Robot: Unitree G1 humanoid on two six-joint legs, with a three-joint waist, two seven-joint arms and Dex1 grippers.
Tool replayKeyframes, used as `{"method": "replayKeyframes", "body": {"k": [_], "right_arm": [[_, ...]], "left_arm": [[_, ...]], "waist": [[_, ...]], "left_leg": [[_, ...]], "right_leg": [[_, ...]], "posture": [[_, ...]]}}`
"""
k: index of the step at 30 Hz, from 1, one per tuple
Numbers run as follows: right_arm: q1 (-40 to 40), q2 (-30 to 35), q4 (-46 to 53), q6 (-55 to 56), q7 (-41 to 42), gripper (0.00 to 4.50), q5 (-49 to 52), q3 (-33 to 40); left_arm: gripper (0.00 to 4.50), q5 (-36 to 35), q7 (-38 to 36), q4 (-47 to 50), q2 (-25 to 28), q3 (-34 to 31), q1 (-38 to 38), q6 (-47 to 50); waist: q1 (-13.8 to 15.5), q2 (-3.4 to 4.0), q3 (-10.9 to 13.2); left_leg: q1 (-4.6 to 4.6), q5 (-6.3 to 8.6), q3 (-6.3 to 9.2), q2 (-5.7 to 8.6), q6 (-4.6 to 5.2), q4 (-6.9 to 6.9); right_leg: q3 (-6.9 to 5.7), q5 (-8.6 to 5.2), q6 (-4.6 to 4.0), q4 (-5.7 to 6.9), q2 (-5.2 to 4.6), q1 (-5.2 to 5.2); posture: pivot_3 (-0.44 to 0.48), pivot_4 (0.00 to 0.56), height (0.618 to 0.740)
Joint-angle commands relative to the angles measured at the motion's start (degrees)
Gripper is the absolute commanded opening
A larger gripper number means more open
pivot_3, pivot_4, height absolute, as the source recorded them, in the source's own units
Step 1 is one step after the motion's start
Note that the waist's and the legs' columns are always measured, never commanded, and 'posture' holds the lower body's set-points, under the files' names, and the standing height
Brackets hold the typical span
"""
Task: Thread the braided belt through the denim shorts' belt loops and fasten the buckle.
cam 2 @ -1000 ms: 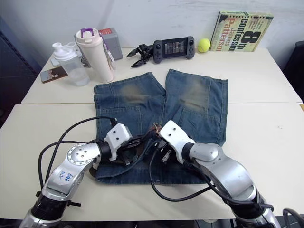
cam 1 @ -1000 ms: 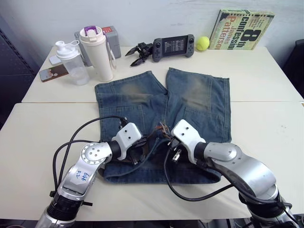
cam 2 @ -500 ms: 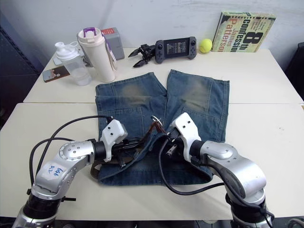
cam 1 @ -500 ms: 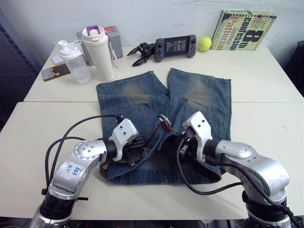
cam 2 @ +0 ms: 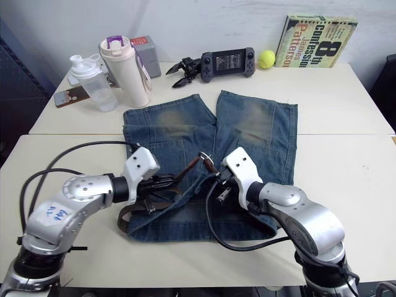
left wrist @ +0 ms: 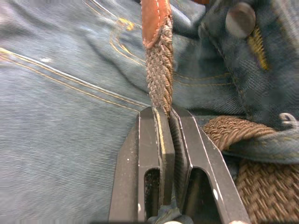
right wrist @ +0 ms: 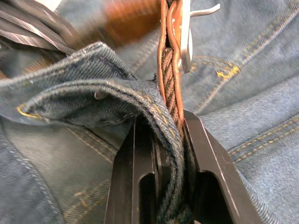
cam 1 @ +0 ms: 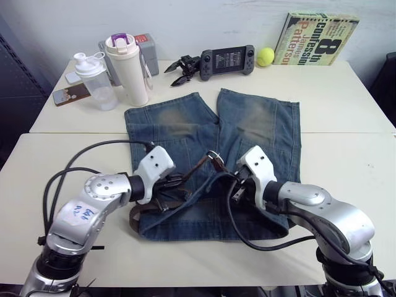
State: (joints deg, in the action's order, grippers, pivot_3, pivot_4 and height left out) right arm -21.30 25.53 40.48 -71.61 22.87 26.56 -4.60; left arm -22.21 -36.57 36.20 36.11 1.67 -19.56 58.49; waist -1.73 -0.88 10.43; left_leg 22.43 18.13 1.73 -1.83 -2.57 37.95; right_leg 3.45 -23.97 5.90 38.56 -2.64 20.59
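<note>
Denim shorts (cam 1: 247, 130) lie flat on the near table (cam 1: 55, 161), waistband toward us, legs pointing away. Braided belt (left wrist: 159, 74) runs along the waistband; a stretch shows at the L side of the waist and both ends meet at the fly, lifted off the cloth.

L gripper (left wrist: 164, 140): fingers pressed together on the braided belt just below its tan leather tip (left wrist: 155, 21), strap standing straight up out of the jaws. Shorts' metal button (left wrist: 240, 19) sits just beside.

R gripper (right wrist: 161, 140): pinching the belt close under the buckle (right wrist: 186, 32), w/ a fold of denim waistband caught in the same grip, as far as we can tell. Prong sticks out sideways, free.

Judgement: threading looks mostly done; step in hand = fastening. We can't confirm every loop is filled from here.

To do it well:
- R should hold the buckle frame steady and face-on to the tip, not edge-on.
- L grips near the tip, good; short free length won't flop. Feed tip through frame, then regrip beyond.
- Keep prong clear while the tip passes; seat it in the weave after.
- Risk: trapped denim may drag the waistband as R moves.
</note>
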Motion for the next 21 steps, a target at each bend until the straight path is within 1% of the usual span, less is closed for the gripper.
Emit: {"method": "replayKeyframes", "body": {"k": [1,5,7,10,12,14,18,21], "right_arm": [[-1.8,2.2,0.6,0.2,-2.0,0.01,-2.4,-2.8],[-3.4,3.0,0.5,0.3,-3.6,0.01,-4.1,-6.8],[-3.9,2.9,0.6,0.4,-4.4,0.01,-4.8,-8.0],[-4.5,3.2,1.8,0.4,-5.3,0.01,-5.9,-10.1],[-5.1,3.8,2.6,0.2,-5.8,0.01,-6.8,-11.6],[-5.5,3.7,3.1,-0.1,-6.3,0.01,-7.1,-12.4],[-5.9,4.4,3.8,-0.6,-6.7,0.01,-7.8,-13.8],[-6.1,4.2,4.2,-1.0,-6.8,0.01,-7.8,-14.0]], "left_arm": [[0.0,-4.7,-1.0,3.2,1.0,-3.2,-0.2,4.1],[0.0,-7.8,-1.3,2.3,3.1,-2.9,-1.8,9.8],[0.0,-8.7,-1.5,2.1,4.4,-1.6,-2.6,12.0],[0.0,-9.2,1.7,0.3,3.2,-1.0,-5.3,19.0],[0.0,-8.3,2.9,-0.7,3.6,0.2,-6.5,20.1],[0.0,-6.9,3.5,-1.3,4.7,1.8,-7.2,18.5],[0.0,-6.3,5.1,-1.6,5.3,3.3,-8.1,18.8],[0.0,-4.8,5.4,-0.9,6.7,5.2,-8.3,15.8]], "waist": [[0.0,0.0,0.0],[0.0,0.0,0.0],[0.0,0.0,0.0],[0.0,0.0,0.0],[0.0,0.0,0.0],[-0.1,-0.01,0.0],[-0.1,-0.01,0.0],[0.0,-0.01,0.0]], "left_leg": [[0.0,0.0,0.0,0.0,0.0,0.0],[0.01,0.0,0.02,0.0,-0.01,0.01],[0.01,0.0,0.04,0.01,-0.01,0.01],[0.01,0.0,0.05,0.03,-0.01,0.01],[0.01,0.0,0.06,0.04,-0.01,0.02],[0.01,0.0,0.06,0.02,-0.01,0.02],[0.01,-0.01,0.06,-0.02,-0.02,-0.01],[0.01,-0.01,0.06,-0.02,-0.03,-0.01]], "right_leg": [[0.0,0.0,0.0,-0.01,0.0,0.0],[0.01,0.0,0.0,-0.03,0.0,0.0],[0.02,0.0,0.0,-0.02,0.01,-0.01],[0.01,0.0,0.0,-0.01,0.02,-0.01],[0.01,0.0,0.0,-0.01,0.03,-0.01],[0.01,0.0,0.0,-0.01,0.02,0.0],[0.02,0.0,0.0,-0.02,0.01,0.02],[0.02,0.0,0.0,-0.02,-0.01,0.02]], "posture": [[0.0,0.15,0.739],[0.0,0.15,0.739],[0.0,0.15,0.739],[0.0,0.15,0.739],[0.0,0.15,0.739],[0.0,0.15,0.739],[0.0,0.15,0.739],[0.0,0.15,0.739]]}}
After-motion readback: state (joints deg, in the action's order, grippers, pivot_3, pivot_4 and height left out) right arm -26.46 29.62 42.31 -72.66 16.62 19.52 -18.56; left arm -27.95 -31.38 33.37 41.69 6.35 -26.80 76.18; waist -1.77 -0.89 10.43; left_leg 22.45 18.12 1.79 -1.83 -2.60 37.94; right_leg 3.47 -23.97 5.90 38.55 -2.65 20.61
